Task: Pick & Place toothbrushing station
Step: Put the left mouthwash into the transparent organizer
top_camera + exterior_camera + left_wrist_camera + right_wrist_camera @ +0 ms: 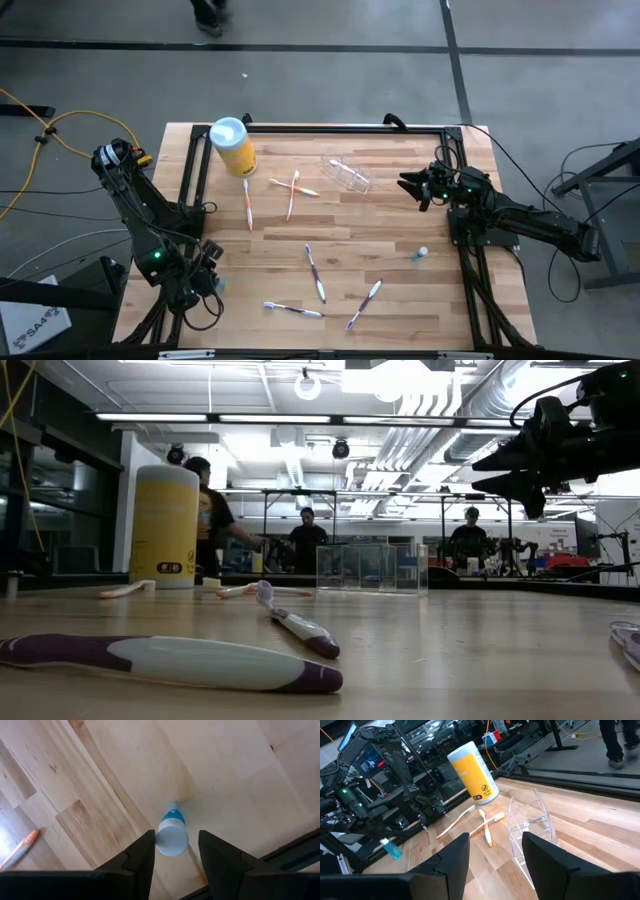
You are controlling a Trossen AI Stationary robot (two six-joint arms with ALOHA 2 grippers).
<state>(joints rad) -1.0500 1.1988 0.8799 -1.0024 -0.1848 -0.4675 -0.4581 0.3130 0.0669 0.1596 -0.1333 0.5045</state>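
Toothbrushing station [348,173], small clear colourless plastic holder w/ compartments, lies tipped on its side upper centre-right of high view, on the wood table [400,300], well apart from the tall yellow canister w/ pale blue lid [233,146].

Progress: looks barely begun; holder not gripped, not lifted. Right gripper [412,185] hangs near it, just right in high view, fingers spread, nothing pinched. Left gripper [175,851] at lower left, fingers spread either side of a small blue-white bottle [172,835]; contact unclear.

Left to do: grasp, carry, place.
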